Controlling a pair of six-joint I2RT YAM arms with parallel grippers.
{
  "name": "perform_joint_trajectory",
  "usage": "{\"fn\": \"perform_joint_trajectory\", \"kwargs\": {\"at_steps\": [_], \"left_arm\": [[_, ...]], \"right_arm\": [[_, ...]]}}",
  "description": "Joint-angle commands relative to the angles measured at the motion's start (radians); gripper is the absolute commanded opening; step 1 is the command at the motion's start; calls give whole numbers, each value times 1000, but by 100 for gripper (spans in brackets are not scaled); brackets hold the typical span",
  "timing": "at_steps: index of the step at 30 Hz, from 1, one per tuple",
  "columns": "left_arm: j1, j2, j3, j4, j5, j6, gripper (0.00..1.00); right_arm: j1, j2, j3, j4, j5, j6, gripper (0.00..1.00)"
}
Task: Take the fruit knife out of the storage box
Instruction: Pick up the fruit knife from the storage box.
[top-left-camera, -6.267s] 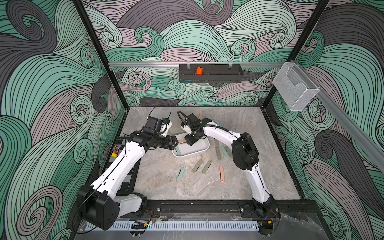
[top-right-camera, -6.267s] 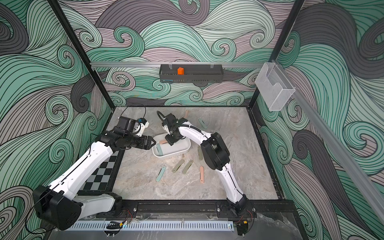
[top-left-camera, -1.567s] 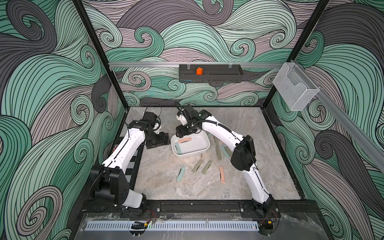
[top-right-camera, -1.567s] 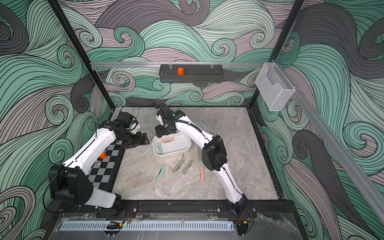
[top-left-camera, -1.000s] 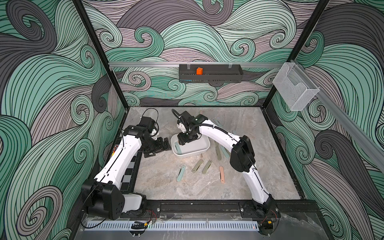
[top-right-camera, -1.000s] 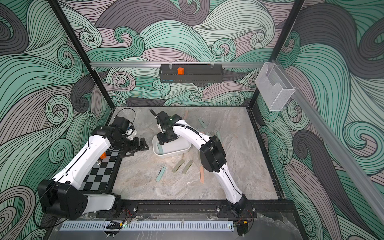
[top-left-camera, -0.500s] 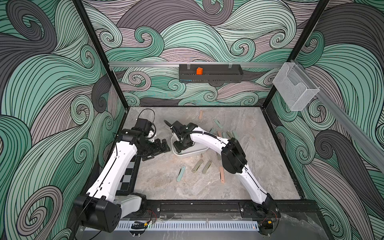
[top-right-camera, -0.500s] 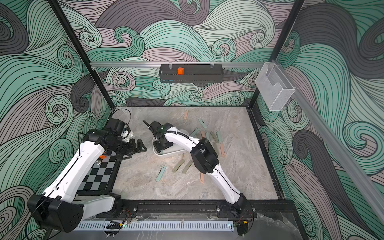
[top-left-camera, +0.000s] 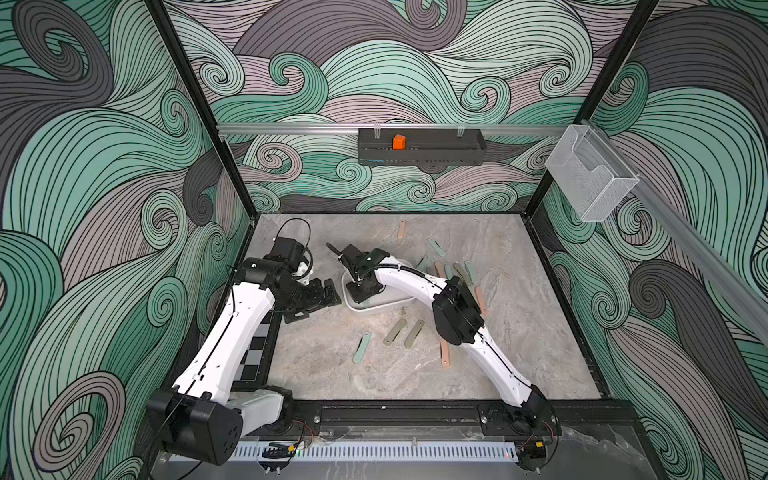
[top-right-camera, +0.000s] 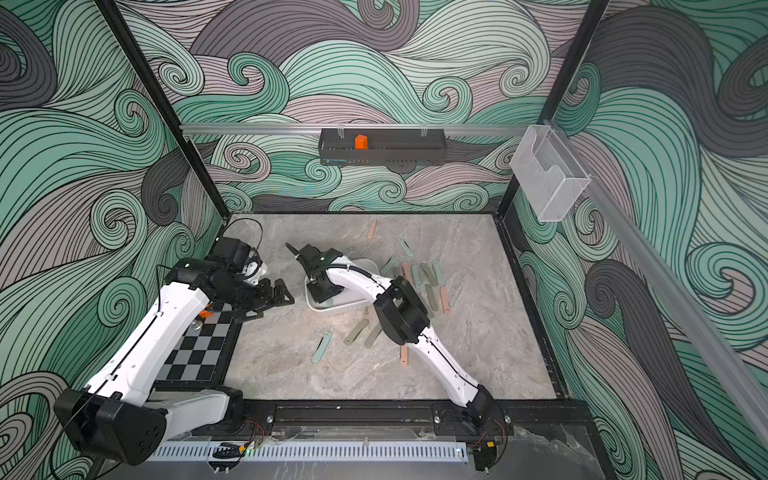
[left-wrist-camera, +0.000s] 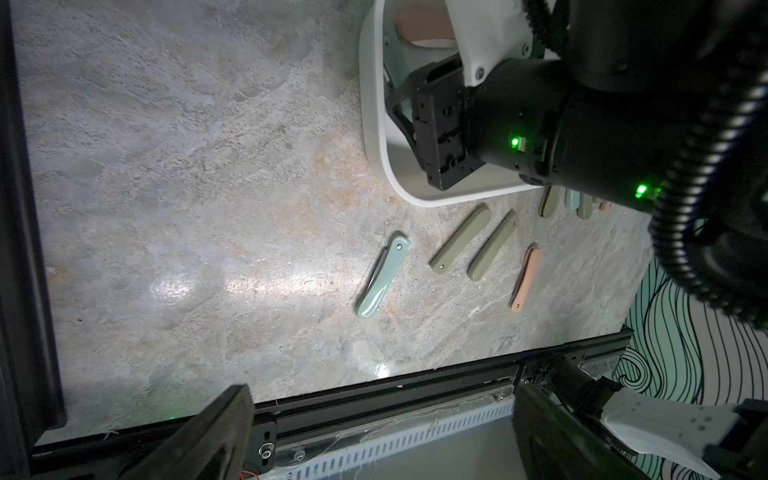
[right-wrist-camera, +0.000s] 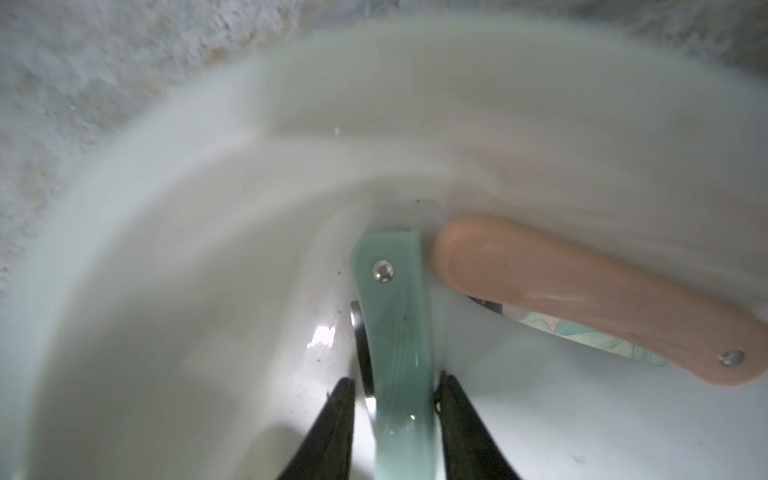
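The white storage box (top-left-camera: 376, 306) (top-right-camera: 337, 306) sits left of the table's middle. My right gripper (right-wrist-camera: 395, 378) reaches down into it. Its jaws are closing on a green folded fruit knife (right-wrist-camera: 395, 316), which lies between the two fingers. A pink folded knife (right-wrist-camera: 582, 291) lies in the box beside it, against the wall (right-wrist-camera: 208, 199). In both top views the right wrist hides the box's contents. My left gripper (top-left-camera: 316, 305) (top-right-camera: 270, 305) (left-wrist-camera: 380, 399) hangs open and empty just left of the box (left-wrist-camera: 374, 124).
Several folded knives lie on the table: a green one (top-left-camera: 361, 347), two olive ones (top-left-camera: 395, 331), a pink one (top-left-camera: 444, 351), and a cluster (top-left-camera: 453, 270) behind the right arm. A black tray (top-left-camera: 419, 146) and a mesh basket (top-left-camera: 590, 174) hang on the walls. A checkered board (top-right-camera: 195, 353) lies at the left.
My right gripper has sunk into the box and its jaws have narrowed around the green knife. The right elbow has dropped low. The left arm has drawn back a little, still open.
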Motion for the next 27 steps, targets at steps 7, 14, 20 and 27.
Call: {"fn": "perform_joint_trajectory", "kwargs": {"at_steps": [7, 14, 20, 27], "left_arm": [[-7, 35, 62, -15, -12, -9, 99], [-7, 66, 101, -15, -3, -2, 99], [-7, 125, 164, -10, -2, -6, 99], [-6, 184, 218, 16, 6, -18, 99]], "right_arm": [[-15, 32, -17, -56, 47, -3, 28], [-37, -13, -37, -59, 39, -14, 21], [-59, -61, -38, -66, 23, -29, 18], [-90, -127, -38, -93, 2, -35, 18]]}}
